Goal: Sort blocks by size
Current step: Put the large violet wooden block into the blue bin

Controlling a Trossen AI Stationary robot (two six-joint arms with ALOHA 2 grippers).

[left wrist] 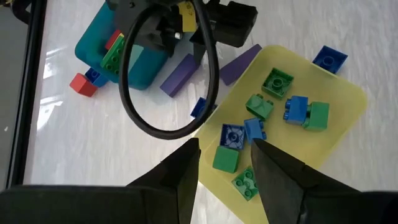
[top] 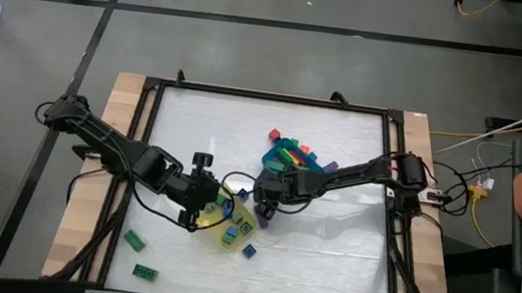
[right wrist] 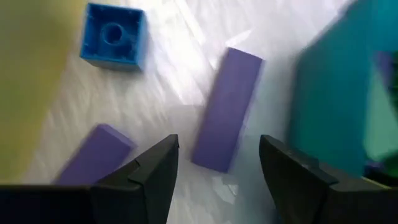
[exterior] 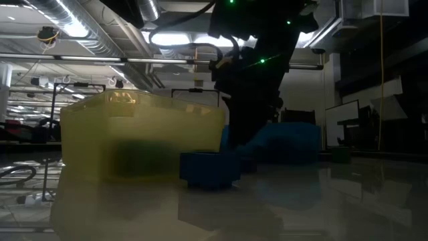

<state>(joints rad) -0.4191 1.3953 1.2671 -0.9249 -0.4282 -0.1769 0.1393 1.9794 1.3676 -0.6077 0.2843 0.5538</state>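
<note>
A flat yellow tray (left wrist: 298,118) holds several green and blue blocks. My left gripper (left wrist: 227,168) hovers open above its edge, over a green block (left wrist: 225,158). Two purple bars (left wrist: 180,74) lie on the table between the yellow tray and the teal tray (left wrist: 124,53), which also holds blocks. My right gripper (right wrist: 217,168) is open and points down, one finger on either side of one purple bar (right wrist: 227,118) without touching it. The other purple bar (right wrist: 93,155) and a blue cube (right wrist: 113,34) lie beside it.
Loose blocks lie about: two green ones (top: 135,241) at the near left, a blue one (top: 248,251) near the yellow tray (top: 232,230), a red one (left wrist: 81,84) by the teal tray (top: 285,154). A black frame (top: 391,171) borders the white table top.
</note>
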